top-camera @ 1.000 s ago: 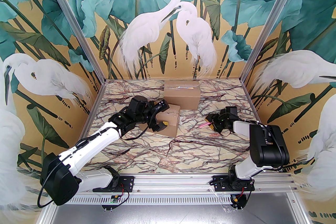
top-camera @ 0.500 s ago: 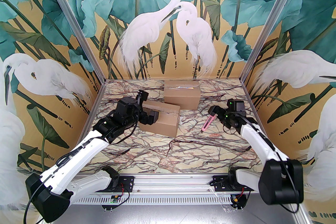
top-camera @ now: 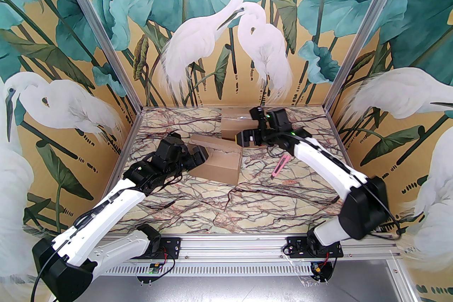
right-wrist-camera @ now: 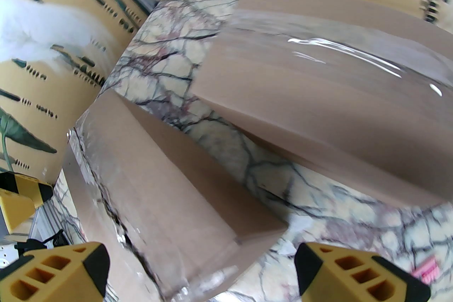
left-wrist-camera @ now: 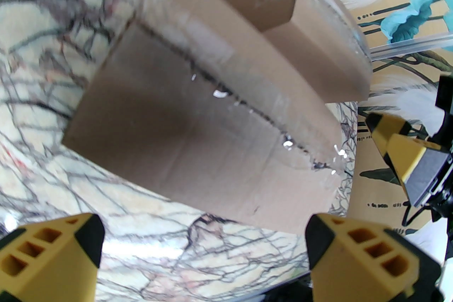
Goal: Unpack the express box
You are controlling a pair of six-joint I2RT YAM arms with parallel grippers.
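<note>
Two boxes are sitting on the table. The near box is sitting around the middle and the far box behind it by the back wall, with a strip of table showing between them.

I am holding my left claw released, fingers spread wide and gripping nothing, at the near box's left end. From the top view I cannot tell whether it is touching the cardboard. My left wrist camera is looking past that claw at the near box. Clear tape is covering its top, and a dark, ragged line is running along the seam. The far box is showing beyond it.

I am holding my right claw released too, spread wide and empty. It is hovering in front of the far box, close to the near box's far right corner. From that wrist, the claw is pointing at the near box on the left and the far box on the right. Both are blurred, and the far one's tape is glinting.

A pink cutter is lying flat on the table to the right of the near box, apart from both claws.
</note>
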